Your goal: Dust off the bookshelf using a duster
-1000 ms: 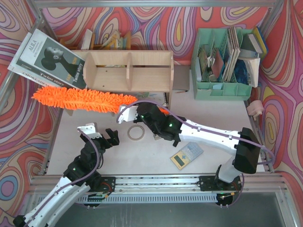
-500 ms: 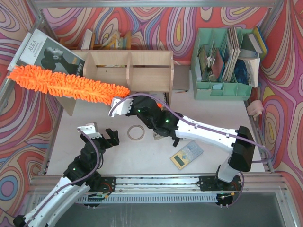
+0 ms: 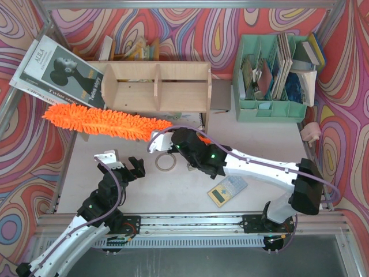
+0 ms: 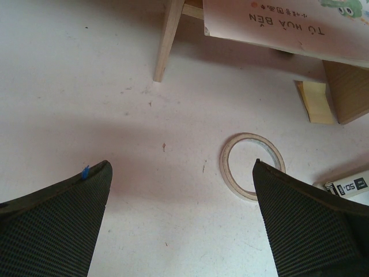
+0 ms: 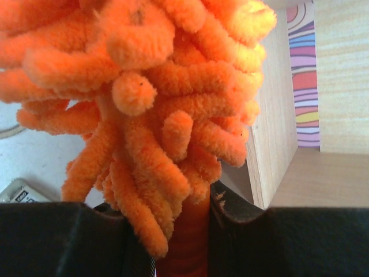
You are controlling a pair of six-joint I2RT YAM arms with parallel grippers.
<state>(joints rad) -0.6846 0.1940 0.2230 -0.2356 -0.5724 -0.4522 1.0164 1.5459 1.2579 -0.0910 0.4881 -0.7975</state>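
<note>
— What's over on the left?

— A magazine (image 3: 57, 72) leans by the left side panel of the bookshelf (image 3: 155, 86). The duster (image 3: 106, 122) stretches along the shelf's front lower edge. Its fluffy tip pokes out past that panel and over the magazine's lower corner. From above I can't tell whether the fluff touches the wood.

— And the arms?

— The left gripper (image 3: 122, 163) sits low over the table (image 3: 259, 138) with its jaws spread wide and nothing between them. Just to its right a tape ring (image 3: 165, 162) lies flat, between the two grippers. The right gripper (image 3: 157, 140) is pinched onto the duster's thin orange handle. In its wrist view the shaggy head fills the frame, with a plywood panel close on the right.

— Further right?

— A calculator (image 3: 228, 189) lies on the near side of the right forearm. A mint-green file organizer (image 3: 268, 107), packed with books, stands to the right of the shelf.

— Any writing?

— The magazine reads "ALILA" and "Twins story". In the left wrist view, a pink cover (image 4: 288, 23) by the shelf carries capitals something like "TU HUA BEN". A small label (image 4: 351, 186) beside the ring shows "50".
</note>
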